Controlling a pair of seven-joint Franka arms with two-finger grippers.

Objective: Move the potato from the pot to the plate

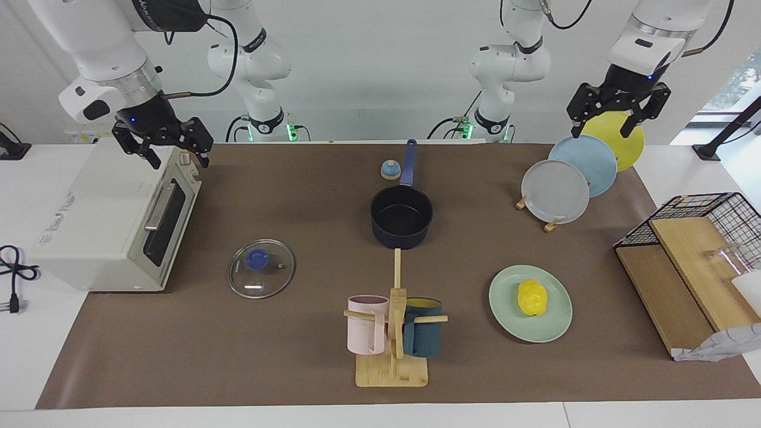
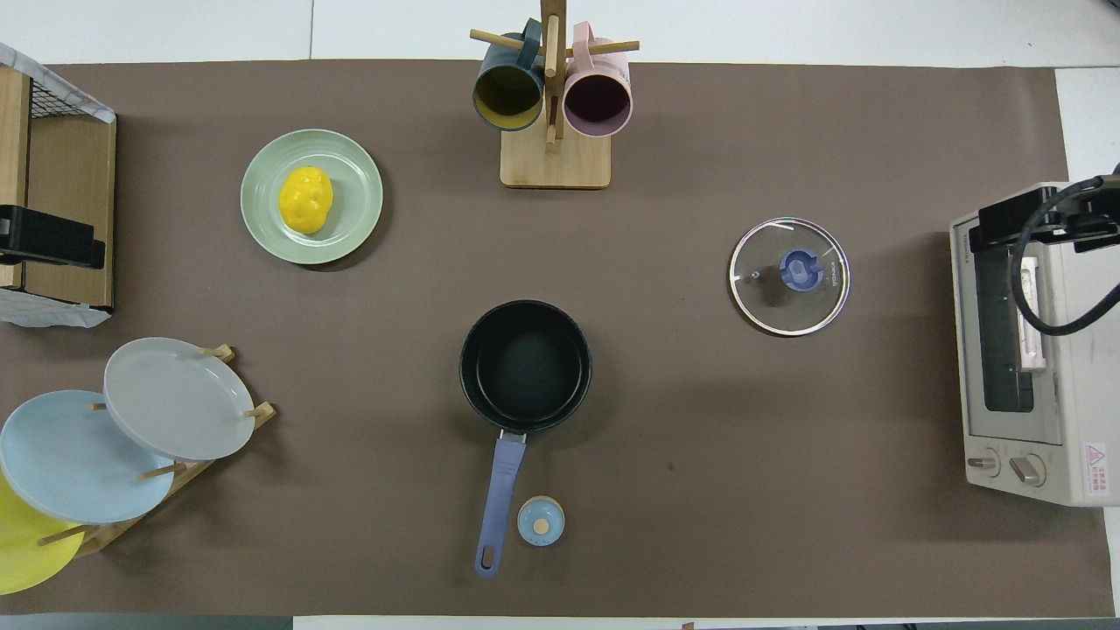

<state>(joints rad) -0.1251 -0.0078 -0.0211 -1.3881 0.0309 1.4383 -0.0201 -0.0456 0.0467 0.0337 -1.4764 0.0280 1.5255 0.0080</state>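
Note:
The yellow potato (image 1: 532, 296) lies on the mint-green plate (image 1: 556, 324), toward the left arm's end of the table; it also shows in the overhead view (image 2: 305, 199) on the plate (image 2: 359, 188). The navy pot (image 1: 402, 216) stands mid-table with nothing in it, its handle pointing toward the robots; it also shows in the overhead view (image 2: 525, 365). My left gripper (image 1: 603, 128) is open and empty, raised over the plate rack. My right gripper (image 1: 177, 156) is open and empty, raised over the toaster oven.
A glass lid (image 1: 261, 268) lies beside the toaster oven (image 1: 113, 220). A mug stand (image 1: 392, 333) with a pink and a teal mug stands farther from the robots than the pot. A plate rack (image 1: 571, 178), a wire basket with boards (image 1: 689, 261) and a small bell (image 1: 390, 170) are also there.

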